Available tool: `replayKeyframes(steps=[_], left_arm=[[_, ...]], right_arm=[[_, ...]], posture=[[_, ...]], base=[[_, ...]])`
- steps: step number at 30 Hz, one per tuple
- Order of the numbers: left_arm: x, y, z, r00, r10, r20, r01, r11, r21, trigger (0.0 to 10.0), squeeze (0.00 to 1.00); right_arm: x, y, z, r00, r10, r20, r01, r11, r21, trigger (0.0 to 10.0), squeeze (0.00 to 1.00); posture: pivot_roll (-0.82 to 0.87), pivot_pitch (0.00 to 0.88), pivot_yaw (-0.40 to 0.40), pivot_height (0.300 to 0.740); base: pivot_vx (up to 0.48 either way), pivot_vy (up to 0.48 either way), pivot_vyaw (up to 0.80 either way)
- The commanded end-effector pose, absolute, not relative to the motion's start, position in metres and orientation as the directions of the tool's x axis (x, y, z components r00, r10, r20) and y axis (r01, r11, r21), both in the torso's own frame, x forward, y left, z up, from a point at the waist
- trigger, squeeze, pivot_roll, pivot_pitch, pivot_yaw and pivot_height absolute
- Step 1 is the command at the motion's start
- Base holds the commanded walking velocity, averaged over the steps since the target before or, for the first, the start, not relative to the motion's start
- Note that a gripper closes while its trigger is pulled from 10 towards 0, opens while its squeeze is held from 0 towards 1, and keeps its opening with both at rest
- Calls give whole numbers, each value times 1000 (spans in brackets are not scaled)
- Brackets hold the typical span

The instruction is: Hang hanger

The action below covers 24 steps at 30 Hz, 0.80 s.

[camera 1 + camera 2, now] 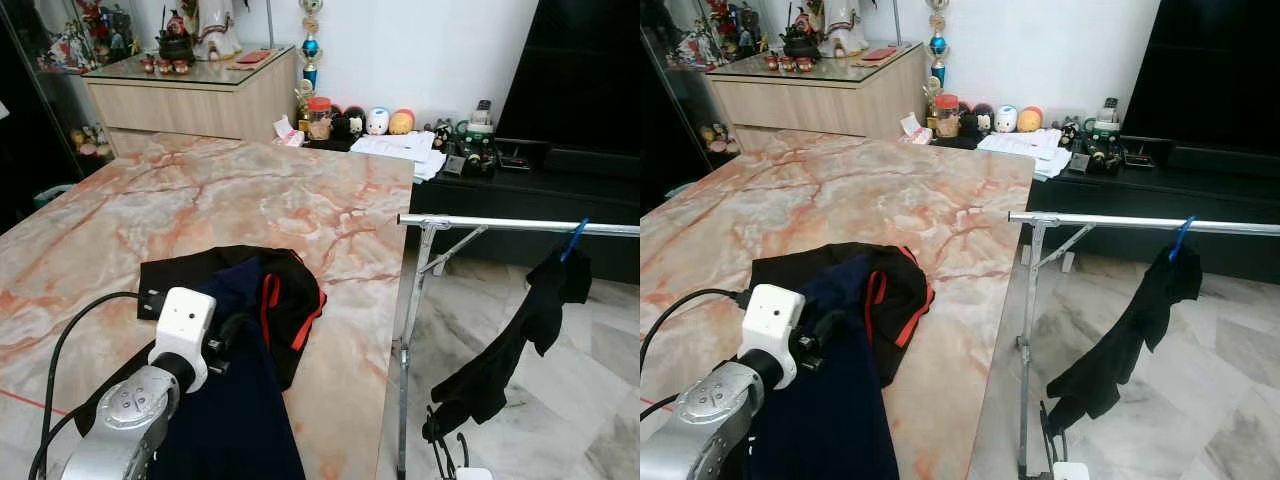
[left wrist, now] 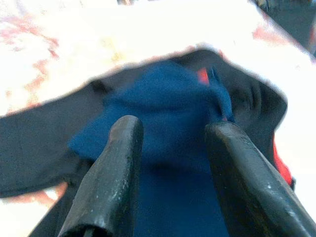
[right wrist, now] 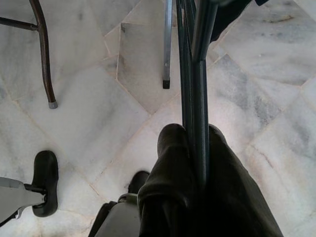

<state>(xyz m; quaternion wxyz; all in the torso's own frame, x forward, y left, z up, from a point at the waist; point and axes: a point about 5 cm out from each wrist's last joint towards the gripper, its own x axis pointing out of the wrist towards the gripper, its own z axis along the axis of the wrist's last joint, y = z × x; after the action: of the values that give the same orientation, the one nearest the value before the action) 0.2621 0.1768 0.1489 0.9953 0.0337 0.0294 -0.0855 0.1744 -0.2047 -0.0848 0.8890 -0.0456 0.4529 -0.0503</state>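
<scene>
Left fingers (image 2: 170,163): spread apart, holding nothing, poised just above the navy cloth (image 1: 235,400) on the bench (image 1: 200,215). My left arm (image 1: 130,415) reaches in over the bench's near edge.

Navy cloth: lies under and ahead of the left fingers, overlapping a black garment (image 1: 290,290) with red trim (image 1: 268,305). Both rest on the marble bench.

Right fingers (image 3: 197,187): closed on the hanger (image 3: 193,79), low above the marble floor (image 3: 89,113). The hanger's dark bars run straight out from the grip.

Rail (image 1: 520,226): a metal bar on a stand (image 1: 408,330), beyond the bench's right edge and well apart from the left fingers. A dark garment (image 1: 505,350) hangs from it by a blue clip (image 1: 573,240).

Beyond the left fingers, past the bench: a cabinet (image 1: 190,100) with figurines, and a low black unit (image 1: 520,185) holding papers (image 1: 400,147) and small toys.
</scene>
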Motion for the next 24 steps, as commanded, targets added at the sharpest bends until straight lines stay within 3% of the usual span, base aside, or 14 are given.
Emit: replayKeyframes(steps=[1,8,11,20,24], left_arm=[[262,179,160,992,-121,15,120,991,63,10000,0],[265,175,165,991,-114,71,114,993,-2,10000,0],[265,175,166,990,-118,78,115,993,40,10000,0],[267,181,164,992,-97,79,92,994,62,10000,0],[267,181,165,992,-97,86,92,994,66,10000,0]], right_arm=[[176,-203,-84,588,-127,-799,41,991,-127,10000,0],[178,-204,-83,591,-132,-796,55,991,-124,10000,0],[179,-204,-83,596,-135,-792,63,991,-121,10000,0],[178,-210,-83,580,-161,-799,106,987,-123,10000,0],[178,-211,-82,578,-166,-799,118,986,-119,10000,0]], posture=[[147,13,11,740],[135,12,16,740],[135,11,17,740],[140,11,16,740],[140,11,16,740]], base=[[0,0,0],[0,0,0],[0,0,0],[0,-463,0],[0,-480,-684]])
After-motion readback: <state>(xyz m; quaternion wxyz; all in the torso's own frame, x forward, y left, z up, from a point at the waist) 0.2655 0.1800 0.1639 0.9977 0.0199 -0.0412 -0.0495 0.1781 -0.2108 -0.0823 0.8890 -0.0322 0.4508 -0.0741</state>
